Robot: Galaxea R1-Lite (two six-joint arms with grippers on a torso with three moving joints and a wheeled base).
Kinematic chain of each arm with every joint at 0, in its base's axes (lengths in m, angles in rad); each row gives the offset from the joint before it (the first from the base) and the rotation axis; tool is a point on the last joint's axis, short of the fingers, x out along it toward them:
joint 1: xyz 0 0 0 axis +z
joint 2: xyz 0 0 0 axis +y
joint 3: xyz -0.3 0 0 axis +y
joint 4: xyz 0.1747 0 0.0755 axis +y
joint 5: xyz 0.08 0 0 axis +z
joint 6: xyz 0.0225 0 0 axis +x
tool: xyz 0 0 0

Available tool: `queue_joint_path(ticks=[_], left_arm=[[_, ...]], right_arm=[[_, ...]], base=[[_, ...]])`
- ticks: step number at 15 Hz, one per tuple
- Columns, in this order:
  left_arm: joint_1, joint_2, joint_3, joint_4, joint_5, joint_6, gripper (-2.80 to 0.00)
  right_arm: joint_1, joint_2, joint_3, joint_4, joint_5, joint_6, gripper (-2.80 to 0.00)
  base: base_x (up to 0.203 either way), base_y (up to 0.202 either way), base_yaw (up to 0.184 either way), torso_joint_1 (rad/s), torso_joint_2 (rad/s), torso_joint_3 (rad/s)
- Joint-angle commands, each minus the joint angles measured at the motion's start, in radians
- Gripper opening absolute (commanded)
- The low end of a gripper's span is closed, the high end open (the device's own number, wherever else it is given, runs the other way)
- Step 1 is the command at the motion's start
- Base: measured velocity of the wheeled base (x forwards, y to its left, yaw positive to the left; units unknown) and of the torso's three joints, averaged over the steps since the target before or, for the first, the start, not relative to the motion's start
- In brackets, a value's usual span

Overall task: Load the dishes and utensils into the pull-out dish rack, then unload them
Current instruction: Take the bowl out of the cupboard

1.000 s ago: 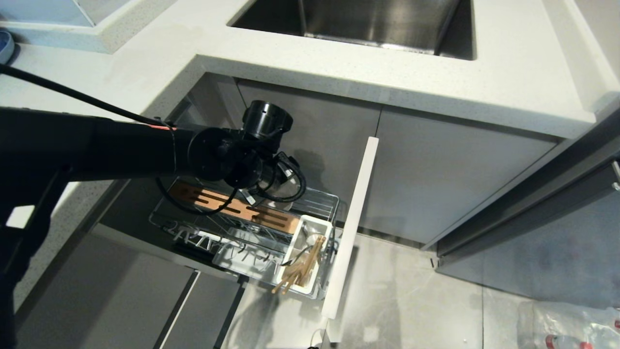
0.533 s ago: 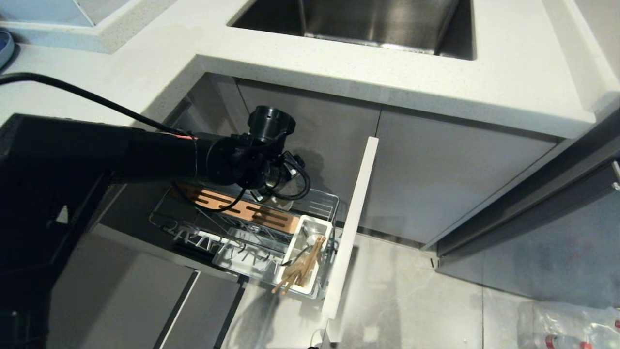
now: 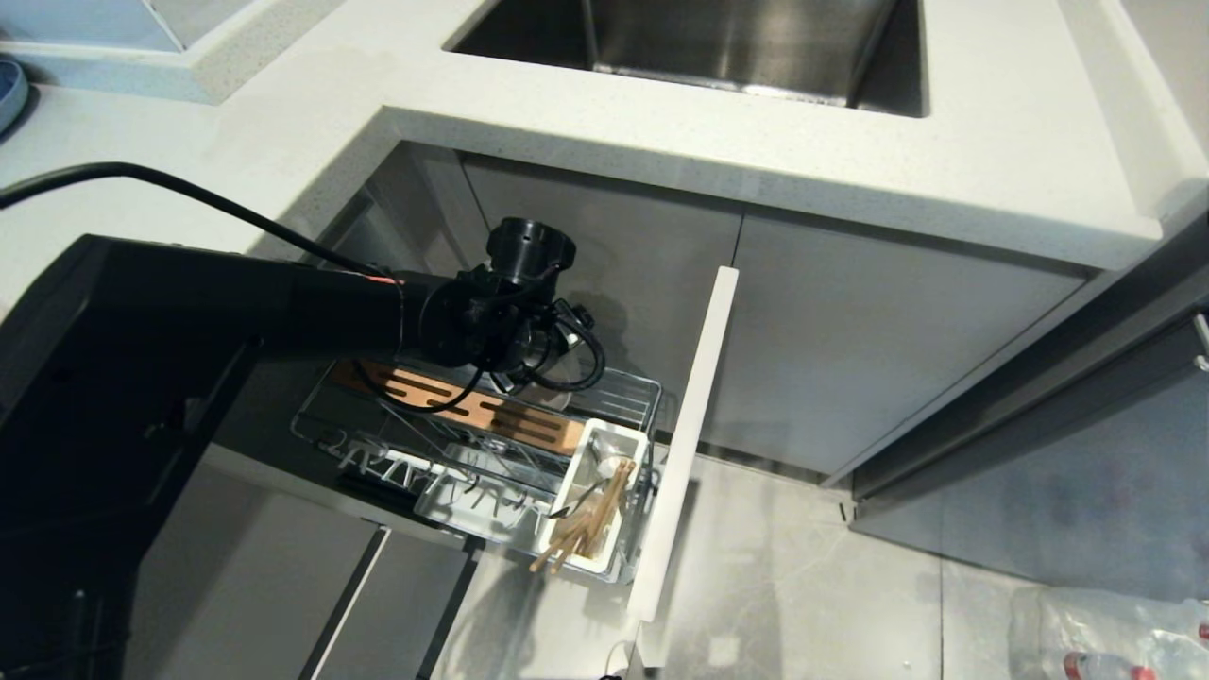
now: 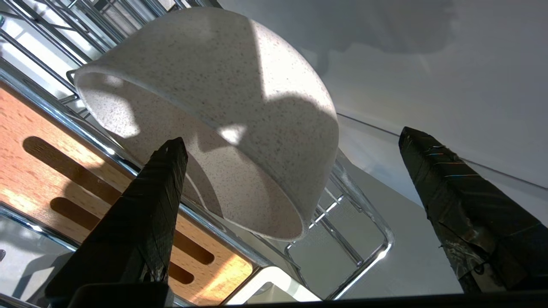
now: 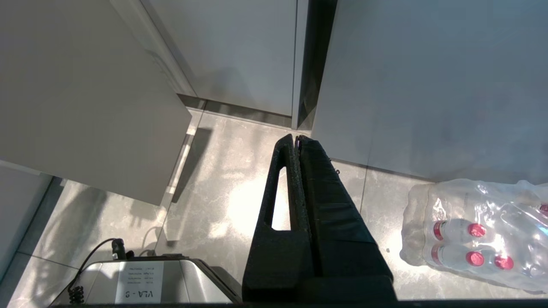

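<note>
Since a second ago: left arm has reached further out and its forearm fills more of the head view's left side, wrist sitting slightly lower over the rack's far end; rack contents unmoved. Head view: pull-out dish rack [image 3: 491,444] extended below the tabletop [image 3: 661,142], pale front panel [image 3: 685,434] ajar; wooden slotted insert [image 3: 472,408] along the far side; white utensil caddy [image 3: 593,472] holding the chopsticks [image 3: 581,534], tips overhanging its near end; spoon not told apart; pink plate not seen. Left wrist view: left gripper [image 4: 295,149] with jaws spread wide, holding nothing; white bowl [image 4: 222,115] lies tilted on the chrome wires beside the insert, mouth turned toward the camera, one finger just before its rim. Right wrist view: right gripper [image 5: 297,139] parked above the floor, jaws pressed together, near a pack of bottles [image 5: 475,231]. Risk: bowl rests at a lean and may roll or slip if the finger at the bowl clips its rim
</note>
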Motion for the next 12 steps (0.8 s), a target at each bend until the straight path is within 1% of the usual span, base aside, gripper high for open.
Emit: queue_joint_path(ticks=[1, 3, 4, 5, 9, 11, 12], left_arm=[[0.001, -0.001, 0.0, 0.001, 0.003, -0.005, 0.0], [0.001, -0.004, 0.001, 0.002, 0.003, 0.004, 0.0], [0.001, -0.004, 0.003, 0.002, 0.003, 0.004, -0.7], [-0.001, -0.004, 0.003, 0.004, 0.003, 0.004, -2.8], [-0.003, -0.015, 0.006, 0.005, 0.002, 0.004, -2.8], [-0.003, -0.029, 0.014, 0.005, -0.049, 0.003, -2.8], [-0.003, -0.032, 0.02, 0.004, -0.054, 0.002, -2.8]], right_arm=[[0.0, 0.001, 0.002, 0.0, 0.0, 0.0, -2.8], [0.0, 0.001, 0.002, 0.0, 0.0, 0.0, -2.8], [0.0, 0.001, 0.002, 0.0, 0.0, 0.0, -2.8], [0.0, 0.001, 0.002, 0.0, 0.0, 0.0, -2.8], [0.0, 0.001, 0.002, 0.0, 0.0, 0.0, -2.8], [0.0, 0.001, 0.002, 0.0, 0.0, 0.0, -2.8], [0.0, 0.001, 0.002, 0.0, 0.0, 0.0, -2.8]], base=[[0.0, 0.0, 0.0, 0.0, 0.0, 0.0], [0.0, 0.0, 0.0, 0.0, 0.0, 0.0], [0.0, 0.0, 0.0, 0.0, 0.0, 0.0], [0.0, 0.0, 0.0, 0.0, 0.0, 0.0], [0.0, 0.0, 0.0, 0.0, 0.0, 0.0], [0.0, 0.0, 0.0, 0.0, 0.0, 0.0], [0.0, 0.0, 0.0, 0.0, 0.0, 0.0]])
